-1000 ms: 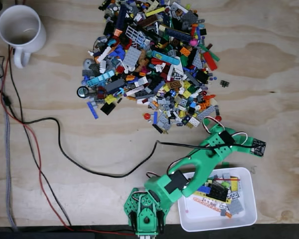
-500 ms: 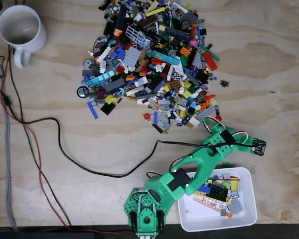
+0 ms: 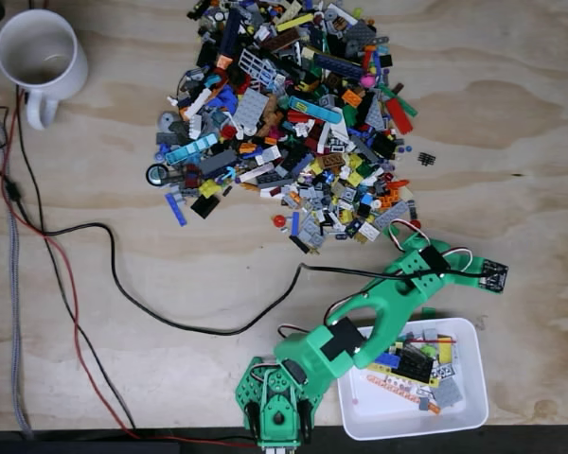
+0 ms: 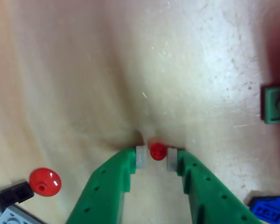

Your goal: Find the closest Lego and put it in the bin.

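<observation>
gripper [image 4: 153, 157] of ours pinches a small red lego [image 4: 157, 150] between nearly closed pads, with the bin [image 3: 473, 409] at five o'clock in the fixed view.

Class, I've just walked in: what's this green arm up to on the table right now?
The green arm's pincer has a small round red Lego piece between its fingertips, over the bare wooden table. In the fixed view, the arm reaches out just below the big Lego pile, and the white bin, already holding several pieces, sits beside its base. The piece isn't in the bin yet.
</observation>
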`<state>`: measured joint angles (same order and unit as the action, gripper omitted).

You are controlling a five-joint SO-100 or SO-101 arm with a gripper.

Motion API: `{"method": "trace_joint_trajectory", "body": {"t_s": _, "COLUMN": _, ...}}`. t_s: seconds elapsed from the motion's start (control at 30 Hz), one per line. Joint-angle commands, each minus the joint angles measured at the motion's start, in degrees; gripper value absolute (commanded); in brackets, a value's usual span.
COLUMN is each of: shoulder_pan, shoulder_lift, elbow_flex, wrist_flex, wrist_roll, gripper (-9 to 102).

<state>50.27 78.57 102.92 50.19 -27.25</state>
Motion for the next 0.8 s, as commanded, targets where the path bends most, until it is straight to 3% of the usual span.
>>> {"method": "trace_joint_trajectory", "body": {"t_s": 0.0, "shoulder_pan": 0.62, "shoulder_lift": 1.41, "elbow_flex": -2.55, "wrist_flex": -0.97, "wrist_roll": -0.09, "gripper": 8}}
{"method": "trace_joint_trajectory", "body": {"t_s": 0.5, "shoulder_pan": 0.44, "shoulder_lift": 1.76, "elbow_flex": -2.29, "wrist_flex": 0.26, "wrist_roll": -1.05, "gripper": 5}}
{"method": "trace_joint_trajectory", "body": {"t_s": 0.77, "shoulder_pan": -0.18, "shoulder_lift": 7.21, "elbow_flex": -10.28, "wrist_flex": 10.72, "wrist_roll": -0.97, "gripper": 5}}
